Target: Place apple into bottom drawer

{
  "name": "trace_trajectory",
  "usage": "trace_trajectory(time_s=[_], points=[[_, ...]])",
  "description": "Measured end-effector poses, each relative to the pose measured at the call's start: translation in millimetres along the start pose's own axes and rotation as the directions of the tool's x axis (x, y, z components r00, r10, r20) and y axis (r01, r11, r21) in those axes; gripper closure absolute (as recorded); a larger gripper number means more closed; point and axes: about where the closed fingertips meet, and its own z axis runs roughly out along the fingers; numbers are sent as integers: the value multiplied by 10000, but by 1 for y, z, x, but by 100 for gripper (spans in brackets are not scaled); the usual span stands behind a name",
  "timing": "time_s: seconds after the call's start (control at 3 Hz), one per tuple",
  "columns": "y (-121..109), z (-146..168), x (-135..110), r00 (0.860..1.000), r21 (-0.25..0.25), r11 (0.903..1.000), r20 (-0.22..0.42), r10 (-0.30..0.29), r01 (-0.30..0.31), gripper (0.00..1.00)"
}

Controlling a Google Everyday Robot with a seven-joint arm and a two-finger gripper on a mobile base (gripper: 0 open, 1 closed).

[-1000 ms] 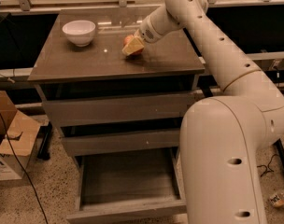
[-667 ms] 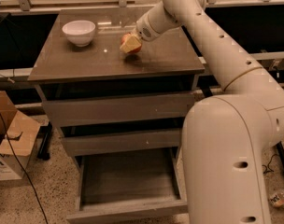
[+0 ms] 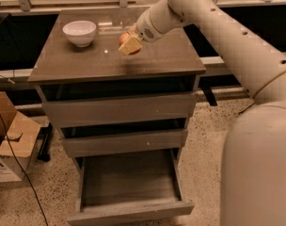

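Observation:
My gripper (image 3: 130, 44) hangs just above the middle of the cabinet top (image 3: 86, 60), its tan fingers (image 3: 131, 45) closed around the apple (image 3: 124, 35). Only red slivers of the apple show between the fingers; the rest is hidden. The bottom drawer (image 3: 129, 213) is pulled out at floor level, well below and in front of the gripper, and its tray looks bare. The two upper drawers are shut.
A white bowl (image 3: 80, 32) stands on the cabinet top to the left of the gripper. My arm and white base (image 3: 260, 164) fill the right side. A cardboard box (image 3: 9, 142) and cables lie on the floor at left.
The gripper with the apple has moved slightly left and up over the cabinet top. The bowl and drawers have not moved.

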Motion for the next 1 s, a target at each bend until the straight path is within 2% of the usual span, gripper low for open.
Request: trace_trajectory(time_s=[0.33, 0.67, 1.0], points=[[49, -30, -4, 9967, -243, 9966, 213, -788, 793, 100], [107, -53, 4, 9866, -1013, 9822, 555, -1534, 1584, 100], [166, -70, 18, 9803, -2032, 9604, 906, -1757, 1909, 100]])
